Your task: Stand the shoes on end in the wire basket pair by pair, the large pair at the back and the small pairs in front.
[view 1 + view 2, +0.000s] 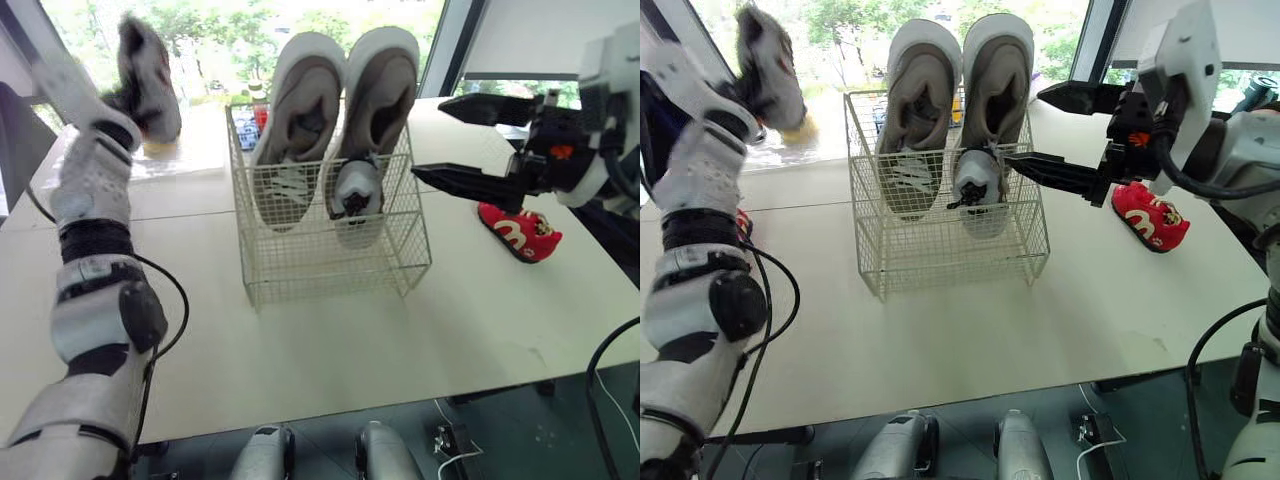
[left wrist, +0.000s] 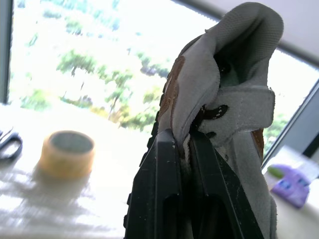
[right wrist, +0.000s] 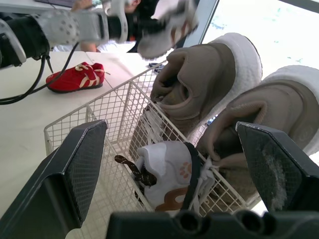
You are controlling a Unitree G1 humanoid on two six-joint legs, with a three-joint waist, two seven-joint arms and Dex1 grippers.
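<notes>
In upper left, left gripper (image 2: 182,134) clamped on small grey shoe (image 1: 148,75), high over tabletop (image 1: 330,350). At centre right, right gripper (image 1: 428,140) spread wide, empty, just beside wire basket (image 1: 330,262) holding large pair (image 1: 300,110) and one small white shoe (image 1: 355,195).

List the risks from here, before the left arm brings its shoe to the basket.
1. The left gripper pinches the small grey shoe by a fold of its upper, high in the air; it may swing or slip.
2. The open right gripper hangs close at the wire basket, so the arms could collide.
3. Lowering the shoe may topple the small white shoe standing in front.
</notes>
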